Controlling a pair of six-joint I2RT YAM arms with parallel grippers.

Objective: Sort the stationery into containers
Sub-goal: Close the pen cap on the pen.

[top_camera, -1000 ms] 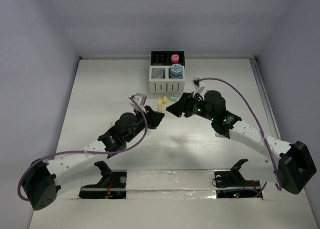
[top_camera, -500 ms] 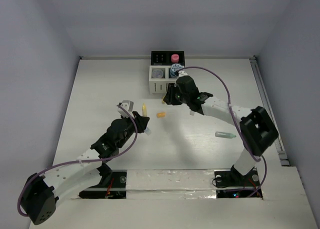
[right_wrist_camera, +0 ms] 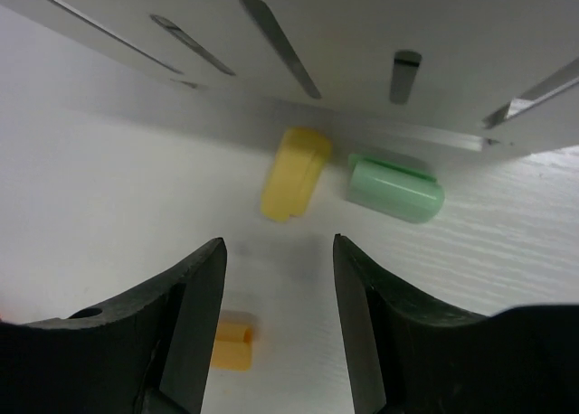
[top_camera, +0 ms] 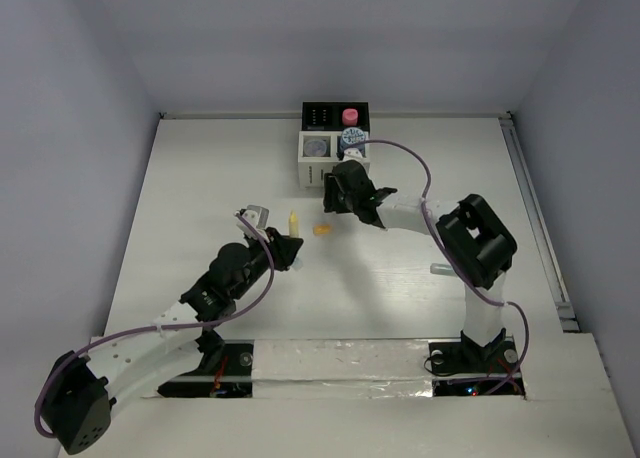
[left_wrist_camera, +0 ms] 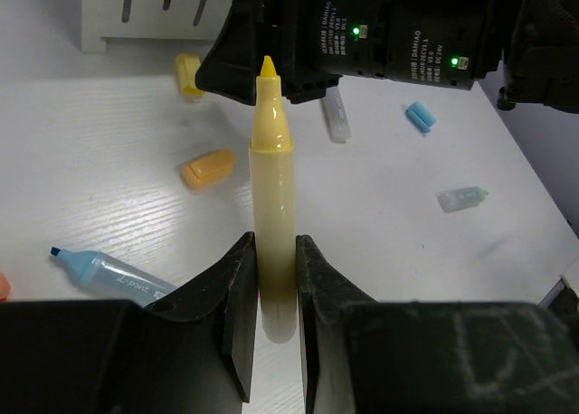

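Note:
My left gripper (top_camera: 283, 246) is shut on an uncapped yellow highlighter (left_wrist_camera: 272, 197), which stands up between the jaws, tip forward (top_camera: 293, 221). My right gripper (top_camera: 337, 196) is open and empty, low over the table in front of the white slatted organiser (top_camera: 322, 168). In the right wrist view its jaws (right_wrist_camera: 279, 251) face a yellow cap (right_wrist_camera: 294, 172) and a green cap (right_wrist_camera: 395, 186) lying against the organiser wall (right_wrist_camera: 298, 43). An orange cap (right_wrist_camera: 232, 340) lies beside its left finger and also shows from above (top_camera: 322, 231). A blue-white roll (top_camera: 351, 138) and a pink stub (top_camera: 350, 116) sit in the organiser.
In the left wrist view a blue highlighter (left_wrist_camera: 109, 271), an orange cap (left_wrist_camera: 207, 168), a yellow cap (left_wrist_camera: 188, 73), a clear cap (left_wrist_camera: 336, 116), a blue cap (left_wrist_camera: 420, 116) and a clear-green piece (left_wrist_camera: 461, 198) lie on the table. The right arm (left_wrist_camera: 389, 34) crosses the far side.
The right arm has swung left and folded in, bringing its gripper up to the organiser's front. The left gripper has drawn back slightly with the yellow highlighter still in it.

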